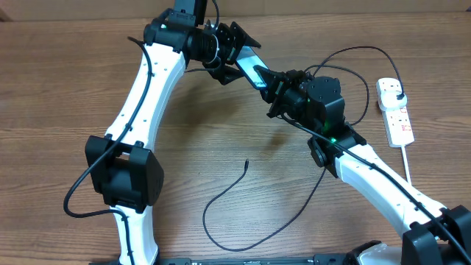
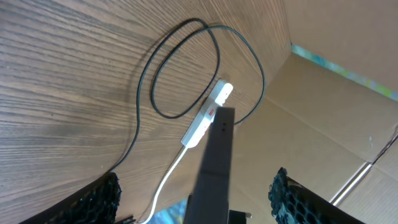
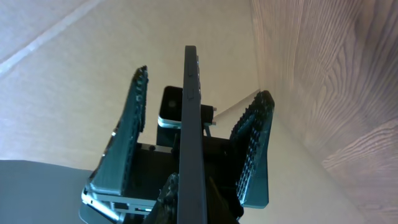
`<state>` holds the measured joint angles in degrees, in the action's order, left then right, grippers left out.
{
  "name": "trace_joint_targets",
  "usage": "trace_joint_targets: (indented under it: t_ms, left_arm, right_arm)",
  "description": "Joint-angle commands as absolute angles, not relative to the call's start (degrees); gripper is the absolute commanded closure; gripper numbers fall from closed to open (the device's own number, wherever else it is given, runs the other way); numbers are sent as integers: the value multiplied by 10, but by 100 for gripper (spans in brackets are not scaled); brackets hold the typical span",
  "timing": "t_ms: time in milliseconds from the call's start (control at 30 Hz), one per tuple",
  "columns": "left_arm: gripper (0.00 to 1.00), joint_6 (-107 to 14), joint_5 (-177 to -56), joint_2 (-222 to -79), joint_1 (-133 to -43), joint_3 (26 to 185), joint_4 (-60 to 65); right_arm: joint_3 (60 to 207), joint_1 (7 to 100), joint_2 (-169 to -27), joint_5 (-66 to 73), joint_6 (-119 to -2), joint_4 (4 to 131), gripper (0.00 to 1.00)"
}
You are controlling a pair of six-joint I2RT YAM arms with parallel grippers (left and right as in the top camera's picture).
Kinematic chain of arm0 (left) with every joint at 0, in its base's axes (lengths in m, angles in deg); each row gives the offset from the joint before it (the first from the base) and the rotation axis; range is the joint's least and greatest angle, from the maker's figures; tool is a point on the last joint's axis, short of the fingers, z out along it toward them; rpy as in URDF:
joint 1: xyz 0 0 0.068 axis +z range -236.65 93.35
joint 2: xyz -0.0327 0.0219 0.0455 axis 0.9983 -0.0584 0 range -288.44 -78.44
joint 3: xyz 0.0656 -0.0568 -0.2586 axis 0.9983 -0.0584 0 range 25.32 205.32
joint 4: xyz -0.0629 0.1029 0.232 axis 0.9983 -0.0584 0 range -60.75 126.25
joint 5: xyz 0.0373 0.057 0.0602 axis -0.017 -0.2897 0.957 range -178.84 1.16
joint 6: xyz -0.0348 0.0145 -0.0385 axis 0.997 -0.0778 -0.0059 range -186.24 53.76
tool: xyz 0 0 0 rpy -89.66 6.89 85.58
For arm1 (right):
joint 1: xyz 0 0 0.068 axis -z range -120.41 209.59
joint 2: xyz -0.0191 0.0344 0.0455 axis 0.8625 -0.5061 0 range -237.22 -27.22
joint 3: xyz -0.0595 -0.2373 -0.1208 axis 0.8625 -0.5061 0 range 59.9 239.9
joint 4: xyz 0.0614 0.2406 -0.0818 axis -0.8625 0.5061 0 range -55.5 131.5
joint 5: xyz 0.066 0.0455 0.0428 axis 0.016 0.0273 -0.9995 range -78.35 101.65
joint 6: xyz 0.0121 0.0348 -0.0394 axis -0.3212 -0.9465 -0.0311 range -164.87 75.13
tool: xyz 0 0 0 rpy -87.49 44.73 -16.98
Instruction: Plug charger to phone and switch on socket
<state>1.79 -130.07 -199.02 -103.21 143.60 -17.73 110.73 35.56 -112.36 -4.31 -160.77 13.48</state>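
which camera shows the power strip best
The overhead view: the whole power strip lies unobstructed at the right, its red marks visible. The left wrist view shows it smaller, partly hidden behind the phone. The right wrist view does not show it.

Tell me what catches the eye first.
The phone hangs in mid-air, far centre: the right gripper is shut on one end, the left gripper stands open around the other. The charger lies loose on the table in front, tip free; the socket sits at the right edge.
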Motion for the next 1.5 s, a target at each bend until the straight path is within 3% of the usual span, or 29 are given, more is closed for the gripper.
trace_joint_targets:
  t_ms: [0,433,667,933,1133,1267,1333,1467]
  left_arm:
    - [24,10,-1288,-1981,-1038,1443,-174]
    - [63,10,-1278,-1981,-1040,1443,-174]
    - [62,10,-1277,-1981,-1040,1443,-174]
    - [92,10,-1272,-1981,-1040,1443,-174]
    - [96,10,-1272,-1981,-1040,1443,-174]
    - [96,11,-1272,-1981,-1040,1443,-174]
    - [96,11,-1272,-1981,-1040,1443,-174]
    - [96,11,-1272,-1981,-1040,1443,-173]
  right_arm:
    - [1113,356,-1121,-59,-1677,123,96]
    - [1113,356,-1121,-65,-1677,123,96]
    - [1113,356,-1121,-71,-1677,132,96]
    - [1113,356,-1121,-71,-1677,140,96]
    - [1113,356,-1121,-71,-1677,140,95]
    - [1113,356,-1121,-71,-1677,140,78]
    - [1113,356,-1121,-71,-1677,140,64]
    - [1113,356,-1121,-71,-1677,140,53]
